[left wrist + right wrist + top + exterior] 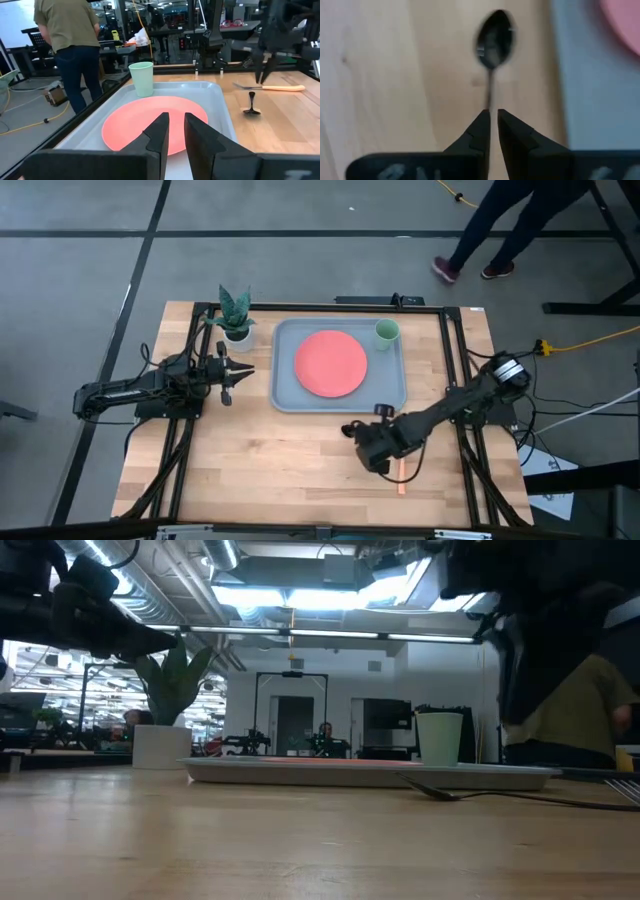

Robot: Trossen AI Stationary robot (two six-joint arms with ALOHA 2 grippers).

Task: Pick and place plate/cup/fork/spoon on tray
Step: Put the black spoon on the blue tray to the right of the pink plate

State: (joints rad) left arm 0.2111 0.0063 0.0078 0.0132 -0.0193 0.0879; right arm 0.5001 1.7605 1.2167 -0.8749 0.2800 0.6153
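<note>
The coral plate (331, 363) lies flat in the grey-blue tray (285, 395), and the pale-green cup (387, 332) stands upright in the tray's far right corner. The dark spoon (493, 37) lies flat on the wood just off the tray's near right corner. It also shows in the left wrist view (251, 106). My right gripper (493, 117) hovers over its handle, pointing down, with only a slit between the fingers. The orange-handled fork (401, 476) lies on the wood nearer the front edge. My left gripper (176, 122) waits slightly open left of the tray.
A white pot with a green plant (237, 330) stands at the tray's far left corner. The near half of the wooden table (270, 470) is mostly bare wood. A person (490, 230) walks beyond the far edge. The same person (75, 45) shows beyond the table in the left wrist view.
</note>
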